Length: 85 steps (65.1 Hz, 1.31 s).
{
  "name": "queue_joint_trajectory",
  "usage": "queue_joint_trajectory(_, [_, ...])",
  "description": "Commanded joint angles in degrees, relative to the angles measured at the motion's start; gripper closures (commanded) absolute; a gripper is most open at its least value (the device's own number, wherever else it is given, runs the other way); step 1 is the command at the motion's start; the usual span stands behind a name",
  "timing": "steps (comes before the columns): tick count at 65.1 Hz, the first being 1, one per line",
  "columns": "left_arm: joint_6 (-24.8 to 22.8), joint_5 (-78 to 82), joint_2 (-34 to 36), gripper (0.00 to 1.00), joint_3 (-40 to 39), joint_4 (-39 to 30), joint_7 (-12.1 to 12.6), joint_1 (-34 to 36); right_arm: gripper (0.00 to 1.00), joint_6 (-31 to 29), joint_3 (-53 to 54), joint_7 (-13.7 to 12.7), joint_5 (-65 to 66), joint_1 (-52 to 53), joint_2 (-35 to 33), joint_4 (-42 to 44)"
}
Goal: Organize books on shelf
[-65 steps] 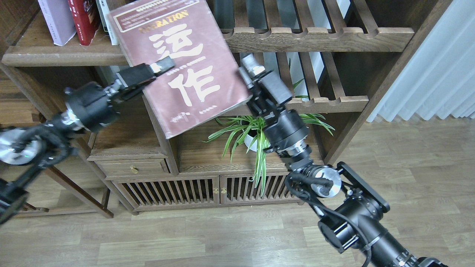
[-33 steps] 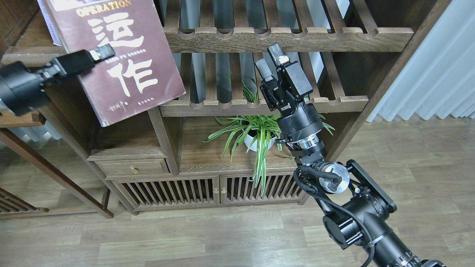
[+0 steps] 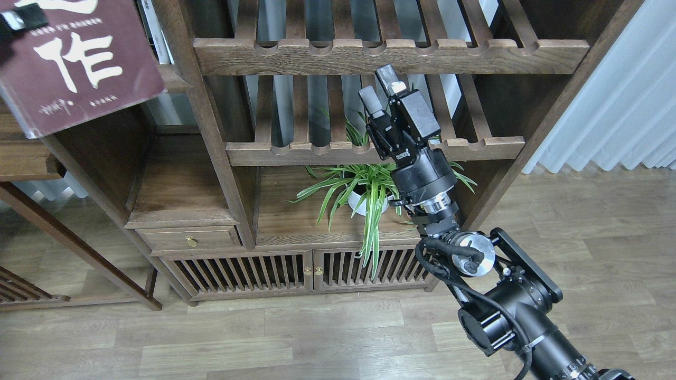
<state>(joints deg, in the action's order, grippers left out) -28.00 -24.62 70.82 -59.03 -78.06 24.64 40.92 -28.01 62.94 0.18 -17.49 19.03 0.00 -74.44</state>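
Note:
The large maroon book (image 3: 79, 79) with big white Chinese characters fills the top left corner, tilted, its upper part cut off by the frame. One finger of my left gripper (image 3: 18, 20) lies on its cover at the frame edge; the rest of that arm is out of view. A short piece of the dark brown shelf (image 3: 174, 79) shows just right of the book. The red and pale books are hidden or out of view. My right gripper (image 3: 381, 87) is open and empty, held up in front of the slatted racks, well right of the book.
Two slatted racks (image 3: 391, 55) with notched rails fill the middle of the bookcase. A potted spider plant (image 3: 364, 195) stands below my right gripper. Thin white-spined books (image 3: 153, 31) stand beside the maroon book. A drawer (image 3: 185, 240) and low slatted doors (image 3: 296, 272) are underneath; a curtain (image 3: 607, 105) hangs right.
The maroon book has moved up and to the left with my left gripper, now mostly out of the frame. My right gripper stayed open and barely moved.

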Motion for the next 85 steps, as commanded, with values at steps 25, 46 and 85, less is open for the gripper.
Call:
queue_joint_trajectory(25, [0.0,-0.3,8.7,0.94,-1.0,2.4,-0.1,6.9,0.23,0.0,-1.7,0.0,0.2,-1.3,0.0,0.0])
queue_joint_trajectory(46, [0.0,-0.3,16.1,0.94,-0.1,3.7,-0.2,6.8,0.23,0.0,-1.7,0.0,0.3,-1.3,0.0,0.1])
queue_joint_trajectory(85, [0.0,8.2,9.1,0.96,-1.0,12.4,-1.7,8.5,0.23,0.0,-2.2,0.0,0.4,-0.8,0.0,1.0])
